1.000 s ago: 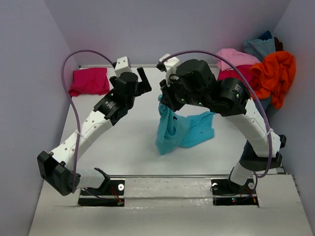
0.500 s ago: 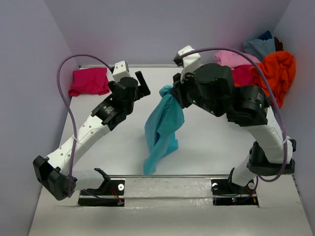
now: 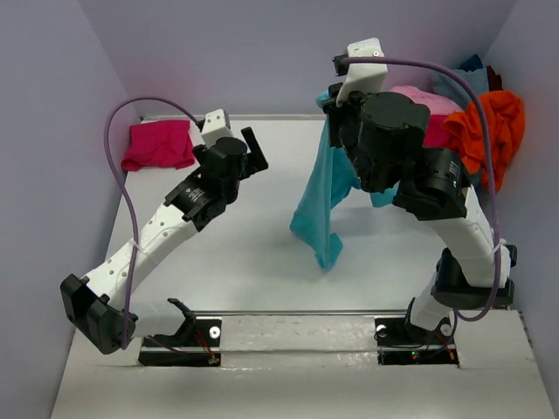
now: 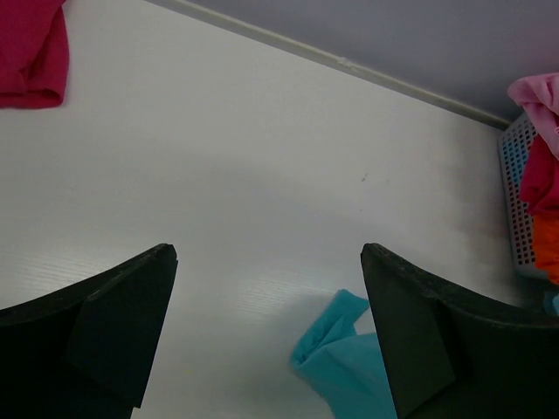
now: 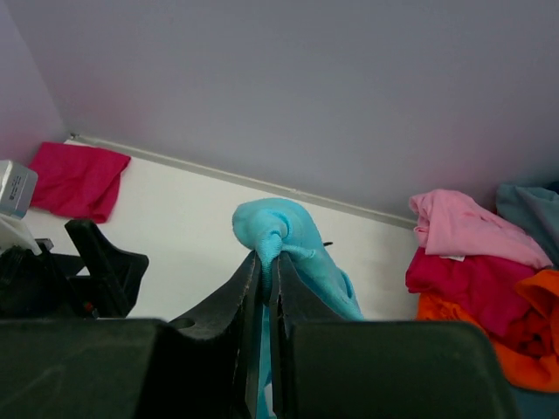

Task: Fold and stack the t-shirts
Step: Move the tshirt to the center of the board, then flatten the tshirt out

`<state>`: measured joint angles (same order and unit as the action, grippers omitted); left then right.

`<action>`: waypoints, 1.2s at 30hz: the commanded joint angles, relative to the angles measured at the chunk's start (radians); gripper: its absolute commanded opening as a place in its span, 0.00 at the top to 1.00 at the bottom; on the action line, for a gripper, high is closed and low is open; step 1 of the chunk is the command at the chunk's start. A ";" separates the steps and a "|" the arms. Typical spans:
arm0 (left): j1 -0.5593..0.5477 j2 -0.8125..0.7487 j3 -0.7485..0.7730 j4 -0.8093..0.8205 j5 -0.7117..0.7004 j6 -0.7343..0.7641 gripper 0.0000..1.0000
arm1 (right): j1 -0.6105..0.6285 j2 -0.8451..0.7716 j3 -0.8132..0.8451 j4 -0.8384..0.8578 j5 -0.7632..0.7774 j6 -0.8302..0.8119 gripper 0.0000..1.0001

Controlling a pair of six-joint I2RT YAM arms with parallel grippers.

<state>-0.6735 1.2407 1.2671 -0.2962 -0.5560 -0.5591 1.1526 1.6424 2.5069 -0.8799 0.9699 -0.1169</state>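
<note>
The right gripper [image 5: 266,260], clamped tight, pinches a bunched edge of the soft bright turquoise t-shirt [image 3: 319,196], which dangles over the white counter [image 3: 236,244]. The left gripper [image 4: 269,255] hovers nearby, spread wide and empty.

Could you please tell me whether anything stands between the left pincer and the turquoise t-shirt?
Nothing visible does: only the table lies between the left pincer and the turquoise t-shirt, which hangs from the right pincer.

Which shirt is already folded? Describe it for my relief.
Look to the far left corner of the table, opposite the heaped shirts. The magenta t-shirt lies there alone, flat and folded, unlike the turquoise t-shirt dangling from the right end effector.
</note>
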 commanded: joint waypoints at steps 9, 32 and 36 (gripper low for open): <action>-0.011 -0.003 -0.040 0.045 -0.051 -0.015 0.01 | -0.089 -0.013 -0.151 -0.075 -0.067 0.210 0.93; -0.011 0.028 -0.037 0.026 -0.035 -0.021 0.01 | -0.456 0.276 -0.195 -0.275 -0.600 0.525 0.93; -0.011 0.026 -0.044 0.028 -0.033 -0.018 0.01 | -0.501 0.316 -0.098 -0.270 -0.688 0.513 0.93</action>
<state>-0.6788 1.2816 1.2232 -0.2974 -0.5529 -0.5598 0.6945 1.9564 2.2677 -1.1355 0.3721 0.3767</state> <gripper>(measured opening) 0.986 0.101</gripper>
